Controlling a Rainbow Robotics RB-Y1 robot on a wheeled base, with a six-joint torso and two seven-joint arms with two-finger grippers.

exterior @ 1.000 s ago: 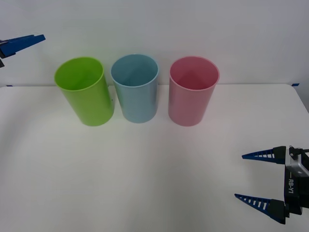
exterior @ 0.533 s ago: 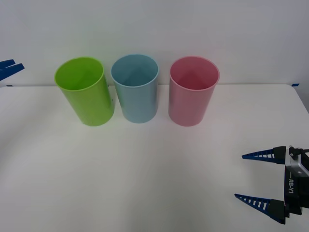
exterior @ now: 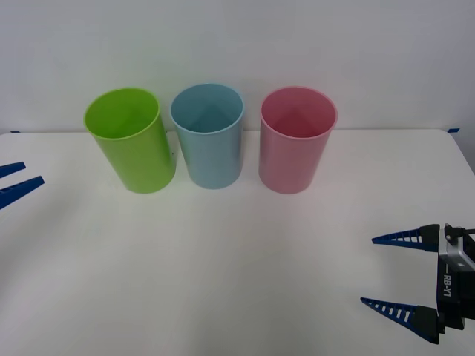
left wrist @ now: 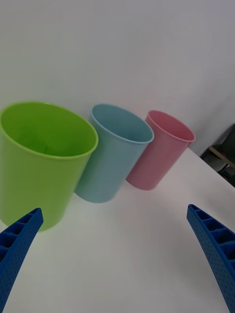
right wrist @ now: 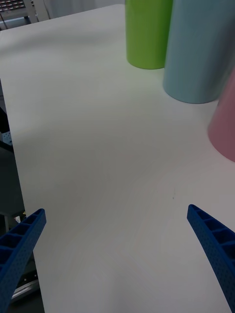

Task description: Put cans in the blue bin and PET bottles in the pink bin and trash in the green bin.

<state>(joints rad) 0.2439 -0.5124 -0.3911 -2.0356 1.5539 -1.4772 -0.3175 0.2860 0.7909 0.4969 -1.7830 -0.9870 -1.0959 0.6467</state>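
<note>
Your left gripper (exterior: 16, 182) has dropped from beside the green bin (exterior: 132, 148) but is still well above the table, open, empty, mostly cut off. Right gripper (exterior: 393, 273) unmoved, wide open, empty. Blue bin (exterior: 209, 133) and pink bin (exterior: 295, 138) in row.

Left gripper (exterior: 16, 180) cut off at front view's left edge: just two blue finger tips in frame, body out of shot. Right gripper (exterior: 397, 273) cropped at bottom-right corner. Right wrist view: green bin (right wrist: 147, 32), blue bin (right wrist: 198, 54), pink bin (right wrist: 226, 122) all lose their tops to the edge. Green bin's inside bottom possibly dark speck, can't tell.
</note>
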